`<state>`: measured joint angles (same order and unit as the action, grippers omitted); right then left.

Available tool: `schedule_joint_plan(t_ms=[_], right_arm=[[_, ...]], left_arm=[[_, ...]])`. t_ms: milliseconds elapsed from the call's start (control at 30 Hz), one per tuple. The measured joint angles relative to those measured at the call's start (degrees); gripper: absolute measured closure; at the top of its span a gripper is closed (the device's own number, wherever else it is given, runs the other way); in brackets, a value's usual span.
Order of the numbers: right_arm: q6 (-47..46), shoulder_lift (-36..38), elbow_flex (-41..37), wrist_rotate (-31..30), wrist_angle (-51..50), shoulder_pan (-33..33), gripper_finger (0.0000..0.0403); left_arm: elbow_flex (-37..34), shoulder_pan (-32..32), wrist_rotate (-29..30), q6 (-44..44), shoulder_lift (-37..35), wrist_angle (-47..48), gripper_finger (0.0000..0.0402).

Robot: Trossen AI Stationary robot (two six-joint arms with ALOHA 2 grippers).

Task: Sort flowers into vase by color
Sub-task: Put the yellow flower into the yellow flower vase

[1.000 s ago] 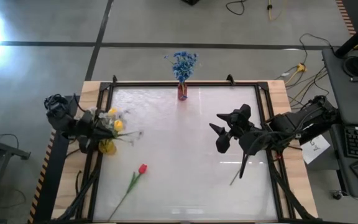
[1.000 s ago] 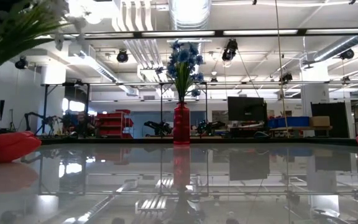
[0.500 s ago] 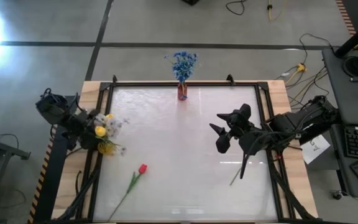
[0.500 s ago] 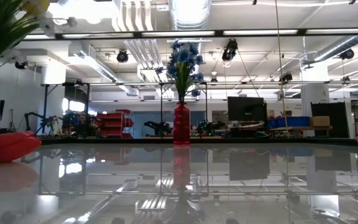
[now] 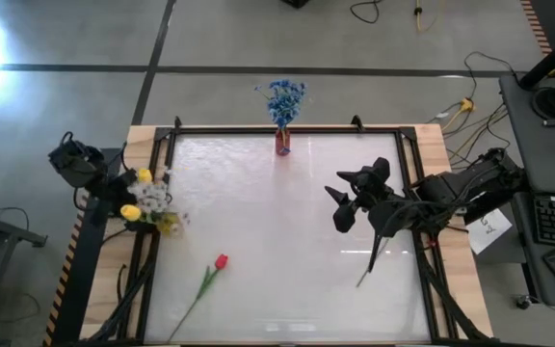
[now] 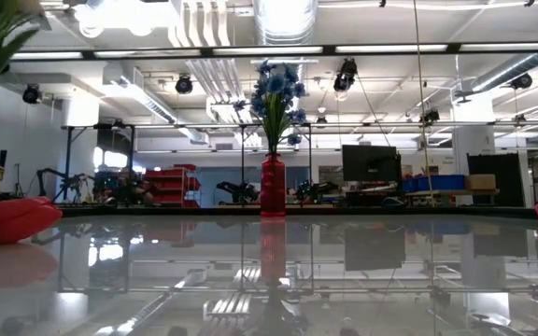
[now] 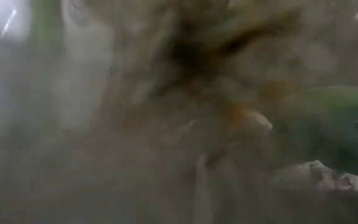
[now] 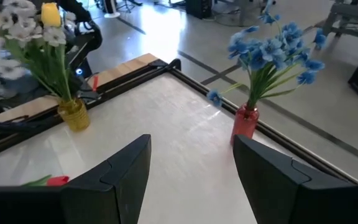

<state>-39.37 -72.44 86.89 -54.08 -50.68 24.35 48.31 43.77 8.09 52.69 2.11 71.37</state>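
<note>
Here, a red vase (image 5: 283, 144) at top centre holds blue blossoms (image 5: 283, 97), a yellow vase (image 8: 74, 114) at left holds yellow tulips (image 5: 131, 212) and white sprays (image 5: 152, 200), beside the left gripper's (image 5: 123, 198) pressed-together fingers, while the right gripper (image 5: 343, 204) hovers spread at right.

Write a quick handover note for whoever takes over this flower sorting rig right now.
Left gripper: at the table's left edge, by the yellow and white flowers in the yellow vase; jaws shut.
Right gripper: jaws open, empty, over the table's right part.
Done: blue flowers in the red vase at the far edge.
Left: red tulip lying near the front; a green stem lies under the right arm, its bloom not visible.
</note>
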Motion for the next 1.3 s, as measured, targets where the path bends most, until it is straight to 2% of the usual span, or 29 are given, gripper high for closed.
schedule_joint_plan(t_ms=[267, 433, 600, 933, 1033, 1167, 1300], right_arm=[[1.4, 0.0, 0.0, 0.0, 0.0, -0.8, 0.0181], [2.7, 0.0, 0.0, 0.0, 0.0, -0.8, 0.016], [3.4, 0.0, 0.0, 0.0, 0.0, -0.8, 0.0136], [6.1, 0.0, 0.0, 1.4, 0.0, -0.8, 0.0109], [6.3, 0.0, 0.0, 2.1, 0.0, -0.8, 0.0108], [6.0, 0.0, 0.0, 4.4, 0.1, -1.0, 0.0113], [5.7, -0.1, -0.1, 8.1, 0.3, -1.7, 0.0119]], left_arm=[[1.0, 0.0, -0.2, 3.2, 2.6, 0.0, 0.03], [5.6, 0.0, 3.1, 1.5, 6.1, -0.1, 0.0245], [11.1, 0.0, 5.4, -1.8, 9.7, 0.0, 0.0212], [22.0, 0.0, 7.9, -4.5, 14.3, -3.2, 0.0217], [24.8, 0.0, 12.4, -11.5, 15.6, -7.9, 0.0224], [25.6, 0.0, 23.5, -24.7, 17.1, -19.5, 0.0236], [25.0, 0.2, 27.6, -34.0, 20.1, -27.2, 0.0258]])
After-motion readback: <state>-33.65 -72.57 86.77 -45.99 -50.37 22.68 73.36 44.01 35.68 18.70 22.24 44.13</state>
